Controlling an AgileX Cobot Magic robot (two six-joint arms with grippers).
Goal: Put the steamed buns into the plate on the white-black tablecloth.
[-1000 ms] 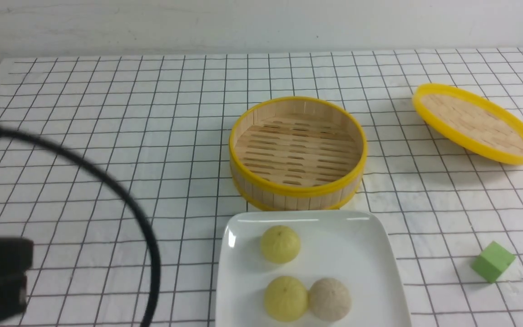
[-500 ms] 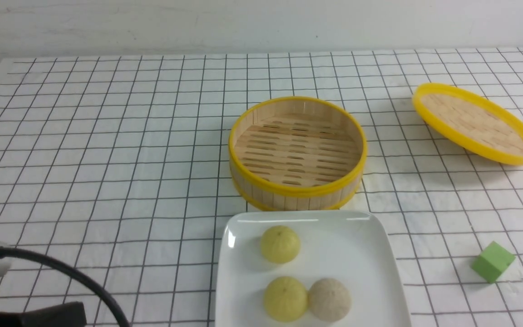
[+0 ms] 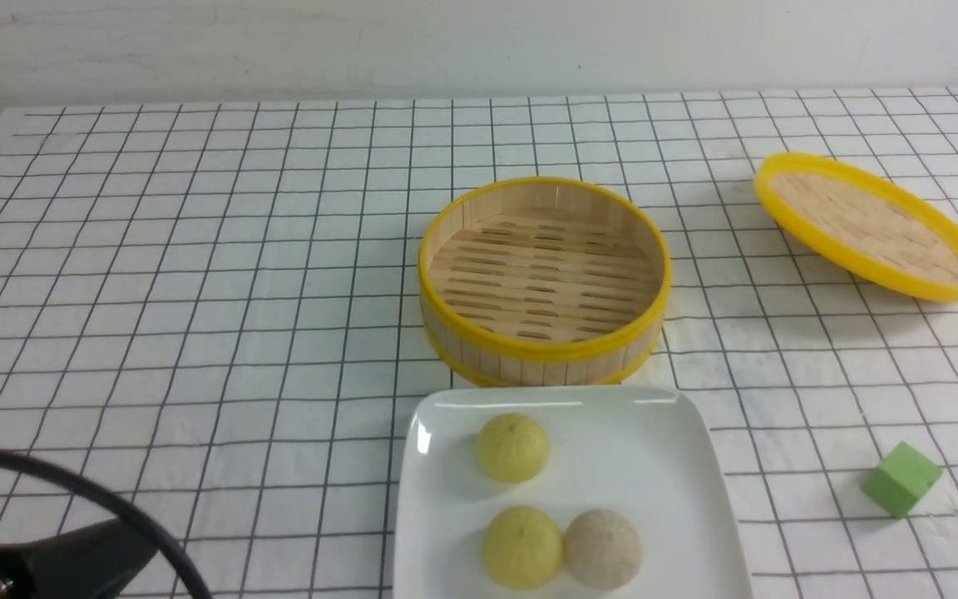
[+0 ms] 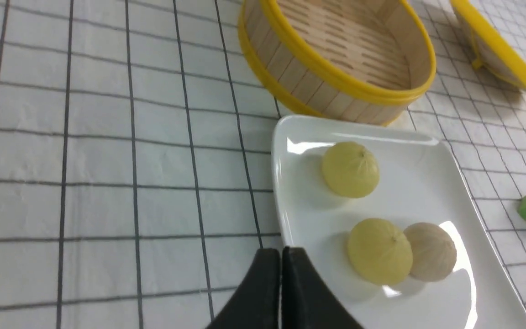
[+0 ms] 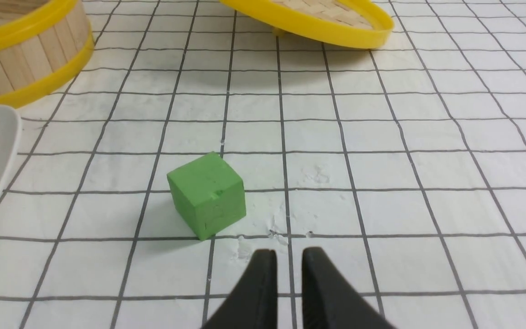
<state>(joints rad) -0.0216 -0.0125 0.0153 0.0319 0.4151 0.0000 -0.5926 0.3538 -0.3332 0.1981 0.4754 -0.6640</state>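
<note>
Three small domed steamed buns point(image 3: 560, 507), matte, sit on glossy white square plate point(image 3: 678, 466); left fingers point(image 4: 272, 278) clenched, right fingers point(image 5: 320, 278) slightly parted, both empty.

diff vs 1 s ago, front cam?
Left arm and its cable dropped toward the lower left corner, coming down closer to the table; nothing was picked up or released. Three buns on the plate, steamer, lid and green cube stayed put.

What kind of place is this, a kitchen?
More likely a robot test bench: a gridded tablecloth against a bare wall, with a bamboo steamer, toy-like buns on a plate, and a green cube.
</note>
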